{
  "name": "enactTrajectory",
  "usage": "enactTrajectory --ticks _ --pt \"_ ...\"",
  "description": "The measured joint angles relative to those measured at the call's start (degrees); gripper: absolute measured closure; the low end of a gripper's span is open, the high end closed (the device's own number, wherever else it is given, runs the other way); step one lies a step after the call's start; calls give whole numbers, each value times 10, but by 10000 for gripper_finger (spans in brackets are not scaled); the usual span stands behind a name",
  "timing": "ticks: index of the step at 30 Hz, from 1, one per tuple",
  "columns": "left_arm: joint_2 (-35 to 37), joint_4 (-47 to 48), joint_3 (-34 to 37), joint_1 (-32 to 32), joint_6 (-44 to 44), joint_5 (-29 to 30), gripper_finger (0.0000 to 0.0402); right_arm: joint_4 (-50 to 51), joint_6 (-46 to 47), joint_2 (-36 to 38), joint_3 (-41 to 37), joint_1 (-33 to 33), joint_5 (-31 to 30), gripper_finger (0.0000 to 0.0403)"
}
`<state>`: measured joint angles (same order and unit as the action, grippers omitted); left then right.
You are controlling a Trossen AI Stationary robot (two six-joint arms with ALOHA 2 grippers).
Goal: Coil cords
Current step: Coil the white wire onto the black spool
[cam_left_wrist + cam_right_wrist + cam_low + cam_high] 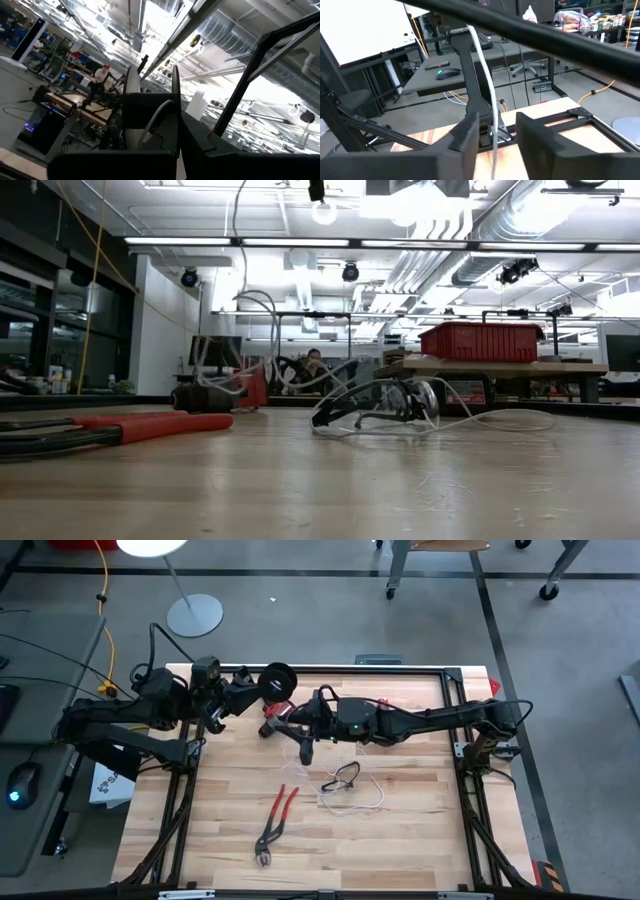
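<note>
**Spool held up, cord passing between the right jaws**

Near the far edge of the desk [400, 840], toward eleven o'clock, the left gripper [258, 690] holds the black spool [278, 681] in closed jaws. I think it is lifted so that the cord can wind freely. Just beside it, toward twelve o'clock, the right gripper [300, 745] has the white cord [487, 95] running between its jaws; I cannot tell if they pinch it or only guide it. Most of the cord lies loose in loops at the desk's centre, beside clear safety glasses [345, 776]. Red-handled pliers [275, 822] rest toward seven o'clock, well apart. Coiling seems hardly begun.
</note>
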<state>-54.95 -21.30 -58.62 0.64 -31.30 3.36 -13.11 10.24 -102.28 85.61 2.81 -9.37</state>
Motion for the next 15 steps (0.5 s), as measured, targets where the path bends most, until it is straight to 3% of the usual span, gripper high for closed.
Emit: enactTrajectory --ticks 7,15 --pt "3 0 0 0 0 6 401 4 2 0 0 6 3 395" --pt "3 -4 0 0 0 17 401 4 28 0 0 7 5 343"
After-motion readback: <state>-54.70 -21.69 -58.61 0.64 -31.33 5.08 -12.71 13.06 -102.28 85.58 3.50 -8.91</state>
